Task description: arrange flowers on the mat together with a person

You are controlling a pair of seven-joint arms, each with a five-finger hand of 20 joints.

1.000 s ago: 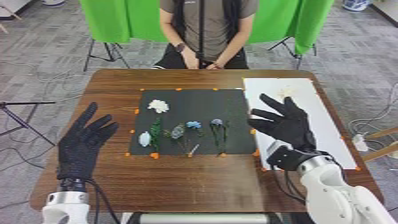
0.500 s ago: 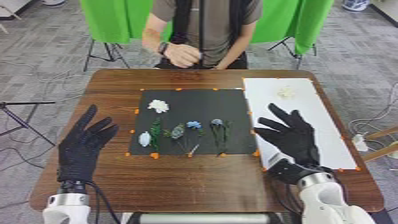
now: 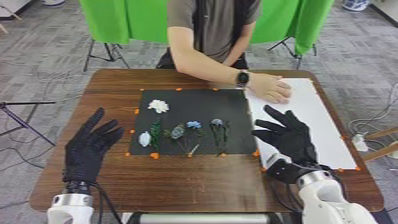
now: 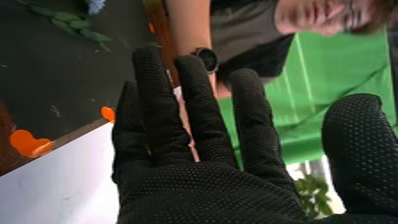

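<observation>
Head view, upper right: a person's hand (image 3: pixel 269 90) lay on the white sheet (image 3: pixel 325 132), perhaps covering something; I judged it their turn. Flowers (image 3: pixel 194 124) lay mid-frame on the dark mat (image 3: pixel 209 104). My left hand (image 3: pixel 86 152) and right hand (image 3: pixel 289 142) hung wide-fingered; next meant keeping clear.

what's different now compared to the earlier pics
The person's hand has come from the lap over the table to the white sheet, onto the spot where pale flowers lay; whether it grips them is hidden. The robot's right hand has drawn back slightly toward the robot, still open. The flowers on the black mat stayed put.
</observation>
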